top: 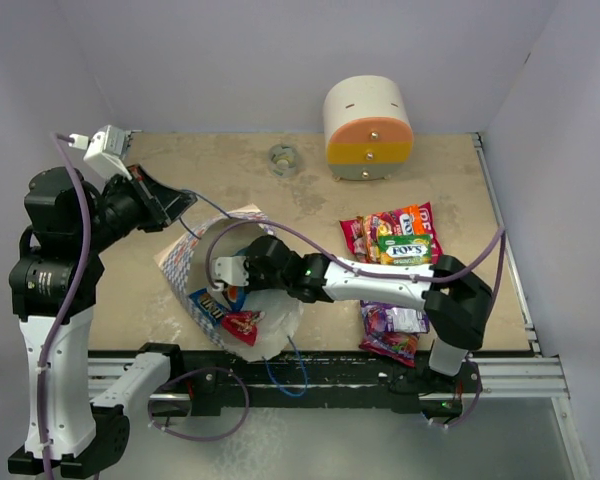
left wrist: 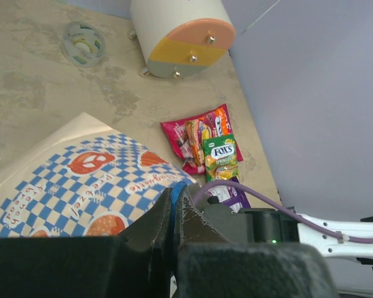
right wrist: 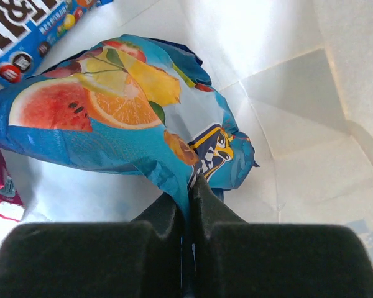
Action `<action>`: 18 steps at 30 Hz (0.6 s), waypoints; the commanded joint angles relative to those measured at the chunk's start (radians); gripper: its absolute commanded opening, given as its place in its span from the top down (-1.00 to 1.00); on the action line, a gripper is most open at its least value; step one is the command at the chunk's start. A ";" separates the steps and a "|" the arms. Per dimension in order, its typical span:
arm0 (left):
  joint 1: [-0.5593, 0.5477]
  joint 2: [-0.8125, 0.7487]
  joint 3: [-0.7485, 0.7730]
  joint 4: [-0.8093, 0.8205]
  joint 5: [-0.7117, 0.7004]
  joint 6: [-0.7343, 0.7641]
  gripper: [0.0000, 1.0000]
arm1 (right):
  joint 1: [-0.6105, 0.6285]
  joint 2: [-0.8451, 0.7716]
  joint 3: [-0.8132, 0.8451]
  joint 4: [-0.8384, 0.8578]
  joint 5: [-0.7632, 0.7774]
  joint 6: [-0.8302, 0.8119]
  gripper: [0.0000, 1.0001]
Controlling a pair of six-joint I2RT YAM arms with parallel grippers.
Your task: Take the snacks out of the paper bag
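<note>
I should draw my right pincer [right wrist: 188,186], clamped on a corner of the glossy blue fruit-printed snack packet [right wrist: 124,112] deep inside the blue-and-white checkered paper bag [left wrist: 93,180], slowly back out through the mouth, arm stretched low leftward, while my raised left pincer [left wrist: 174,208] holds the bag up by its blue cord handle.

- The paper bag [top: 185,255] lies with its mouth toward the near edge. The right arm [top: 370,280] fills much of that mouth, with the right pincer [right wrist: 188,186] clamped on a blue packet [right wrist: 112,105] inside.
- The left pincer [top: 172,208] grips the bag's blue cord handle at the far left, blocking that side.
- Right of the bag, bare counter [top: 320,200] runs to a packet pile [top: 392,235].
- Beyond the bag stand a tape roll [top: 282,158] and a drawer box [top: 368,125], well apart from it.
</note>
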 commanded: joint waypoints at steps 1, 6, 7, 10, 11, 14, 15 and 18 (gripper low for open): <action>-0.002 -0.005 0.043 0.004 -0.063 0.043 1.00 | 0.001 -0.134 0.091 0.021 -0.029 0.060 1.00; -0.003 -0.005 0.028 0.005 -0.091 0.051 1.00 | 0.003 -0.190 0.140 -0.024 -0.053 0.059 1.00; -0.003 -0.006 0.027 0.005 -0.098 0.049 1.00 | 0.002 -0.200 0.160 -0.047 -0.057 0.059 1.00; -0.002 -0.005 0.019 0.013 -0.088 0.037 1.00 | 0.003 -0.248 0.202 -0.078 -0.058 0.080 1.00; -0.003 -0.004 0.017 0.019 -0.072 0.035 1.00 | 0.003 -0.263 0.203 -0.058 -0.049 0.094 1.00; -0.003 -0.005 0.011 0.022 -0.032 0.022 1.00 | 0.003 -0.281 0.202 -0.004 -0.002 0.147 1.00; -0.003 -0.012 0.005 0.023 -0.031 0.018 1.00 | 0.003 -0.278 0.213 -0.002 0.006 0.164 1.00; -0.002 -0.035 -0.014 0.013 -0.086 -0.016 1.00 | 0.002 -0.273 0.272 -0.045 -0.006 0.206 1.00</action>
